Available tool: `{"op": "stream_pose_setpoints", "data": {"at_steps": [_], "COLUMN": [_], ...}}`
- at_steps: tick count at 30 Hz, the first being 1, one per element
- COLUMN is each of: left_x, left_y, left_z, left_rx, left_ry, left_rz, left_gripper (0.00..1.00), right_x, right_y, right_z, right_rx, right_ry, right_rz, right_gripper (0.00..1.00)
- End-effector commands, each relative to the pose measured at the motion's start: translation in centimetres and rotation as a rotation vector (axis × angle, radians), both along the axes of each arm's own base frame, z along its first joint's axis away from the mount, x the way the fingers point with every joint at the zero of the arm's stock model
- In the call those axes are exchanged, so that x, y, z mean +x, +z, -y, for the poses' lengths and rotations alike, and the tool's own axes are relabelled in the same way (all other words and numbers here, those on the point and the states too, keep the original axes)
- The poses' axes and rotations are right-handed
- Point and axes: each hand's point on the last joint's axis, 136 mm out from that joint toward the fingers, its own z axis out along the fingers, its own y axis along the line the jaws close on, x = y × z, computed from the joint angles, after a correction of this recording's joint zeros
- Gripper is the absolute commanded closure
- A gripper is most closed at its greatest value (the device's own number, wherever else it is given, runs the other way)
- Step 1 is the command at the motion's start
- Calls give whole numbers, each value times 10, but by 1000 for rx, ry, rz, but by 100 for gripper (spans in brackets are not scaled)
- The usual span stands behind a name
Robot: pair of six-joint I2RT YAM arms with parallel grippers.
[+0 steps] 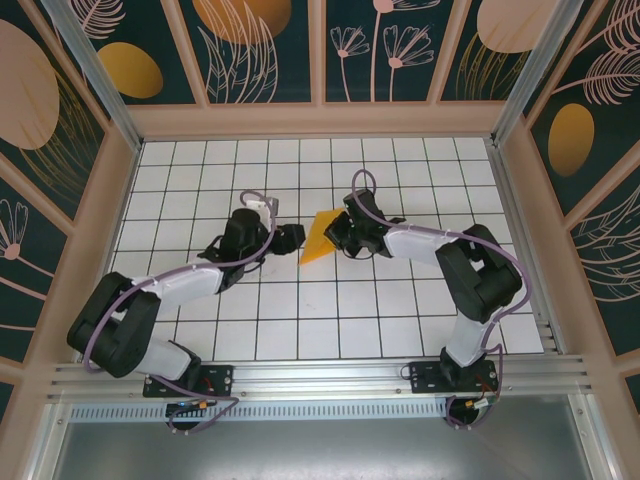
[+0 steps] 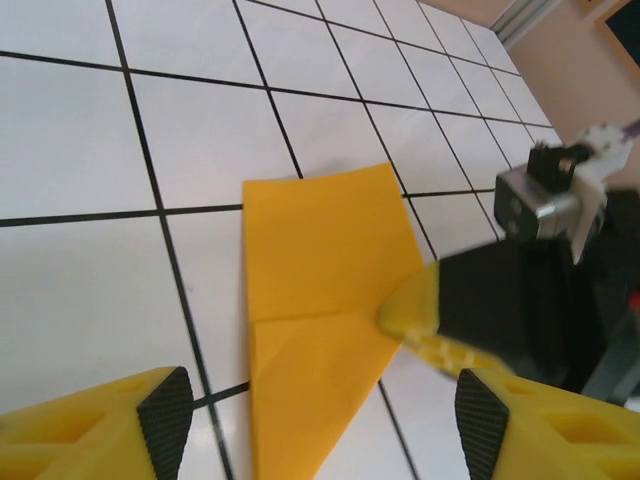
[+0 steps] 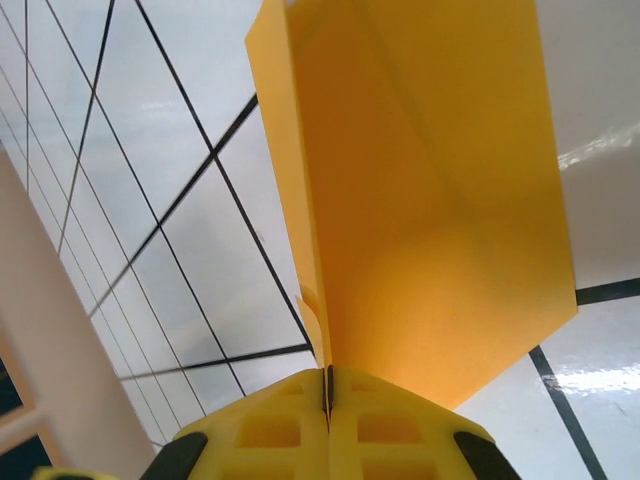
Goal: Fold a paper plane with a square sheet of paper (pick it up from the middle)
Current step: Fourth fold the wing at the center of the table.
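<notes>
Orange-yellow paper plane (image 1: 320, 238), pointed, sharply creased, in right pincer (image 3: 328, 380)

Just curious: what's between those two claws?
The folded orange paper, seen from the top view; the right gripper pinches its edge, and the left gripper stands open beside it.

Was a robotics lab test cell, white gridded bench (image 1: 300, 330) enclosed by wood-framed walls (image 1: 270, 50) painted with dark floral patterns, left arm (image 1: 170, 290) and right arm (image 1: 480, 270) bolted to an aluminium rail (image 1: 320, 375) at its near edge.

paper plane (image 3: 430, 200) top cropped at upper frame edge; its bottom edge hidden inside right gripper (image 3: 328, 380) pinch.
</notes>
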Motion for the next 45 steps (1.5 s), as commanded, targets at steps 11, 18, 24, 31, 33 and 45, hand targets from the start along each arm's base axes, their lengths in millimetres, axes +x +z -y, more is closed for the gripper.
{"op": "stream_pose_setpoints", "data": {"at_steps": [11,18,24,31,33,45], "left_x": [-7,-4,-1,3,4,6], "left_y": [6,-24,-41,-56,-60,-67], "left_z": [11,21,34,44,46,54], "left_rx": [149,261,286,272,271,260], "left_ry": [-197,-276,-335,-370,-377,-411], "left_rz": [367,380,384,361,354,334], "left_gripper": [30,32,39,48,49,74], "right_x": [13,9,2,-4,-4,-6], "right_y": [5,4,1,-4,-6,-6], "right_z": [-1,-9,-12,-18,-20,-24], "right_rx": [-11,-5,-10,-17,-15,-12], "right_ry": [-119,-76,-47,-12,-5,33], "right_rz": [-128,-172,-194,-220,-227,-233], "right_gripper": [100,100,100,100,100,100]}}
